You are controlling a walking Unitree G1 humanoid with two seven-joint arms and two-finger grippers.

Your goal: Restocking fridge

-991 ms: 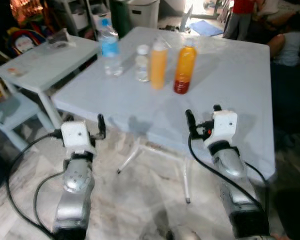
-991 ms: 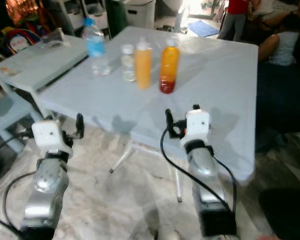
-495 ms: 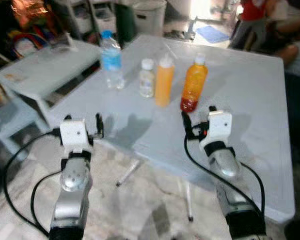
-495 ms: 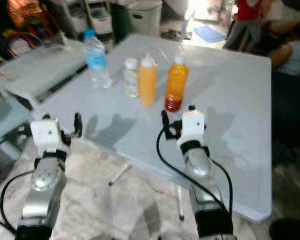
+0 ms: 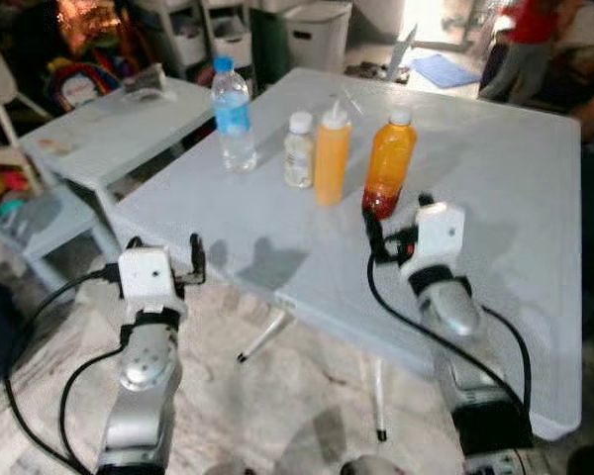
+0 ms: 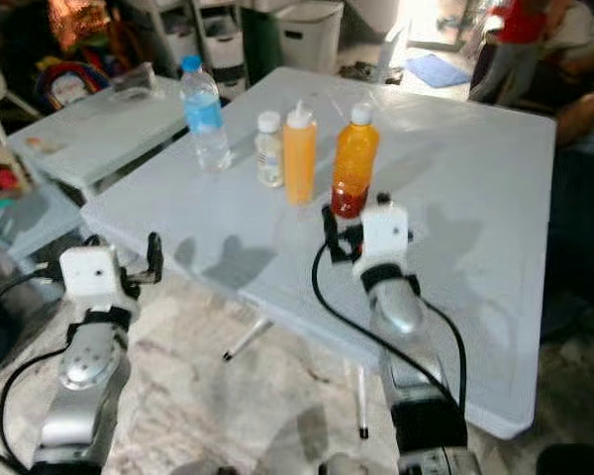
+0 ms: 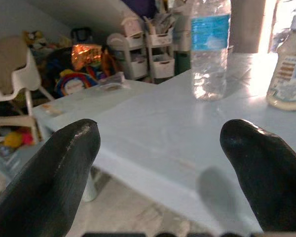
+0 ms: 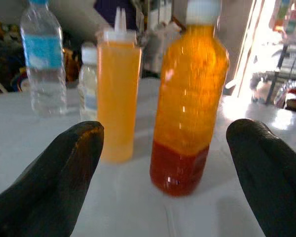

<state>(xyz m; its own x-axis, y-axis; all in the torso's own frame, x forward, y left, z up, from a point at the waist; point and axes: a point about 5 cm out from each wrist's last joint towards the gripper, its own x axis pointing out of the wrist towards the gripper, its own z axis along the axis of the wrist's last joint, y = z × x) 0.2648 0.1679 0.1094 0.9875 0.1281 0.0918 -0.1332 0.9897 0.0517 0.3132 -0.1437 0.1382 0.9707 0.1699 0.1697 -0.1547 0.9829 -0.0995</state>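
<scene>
Four bottles stand in a row on the pale blue table (image 5: 495, 158): a clear water bottle (image 5: 233, 114) with blue cap and label, a small white-capped bottle (image 5: 299, 150), an orange squeeze bottle (image 5: 332, 153), and an orange juice bottle (image 5: 388, 163) with a red layer at its base. My right gripper (image 5: 396, 211) is over the table, open, just short of the juice bottle's base. In the right wrist view the juice bottle (image 8: 187, 103) stands between the two fingers (image 8: 64, 173), untouched. My left gripper (image 5: 165, 247) is open at the table's near-left edge, with the water bottle (image 7: 209, 49) far ahead of it.
A smaller pale table (image 5: 109, 134) stands to the left, with a chair and toys behind it. Storage bins (image 5: 317, 30) line the back. People (image 5: 530, 45) are at the back right. Thin table legs (image 5: 267, 332) stand on the marble floor below.
The camera has come closer to the table. My right gripper has moved forward over the tabletop and now sits right by the juice bottle. The left gripper stays at the table edge.
</scene>
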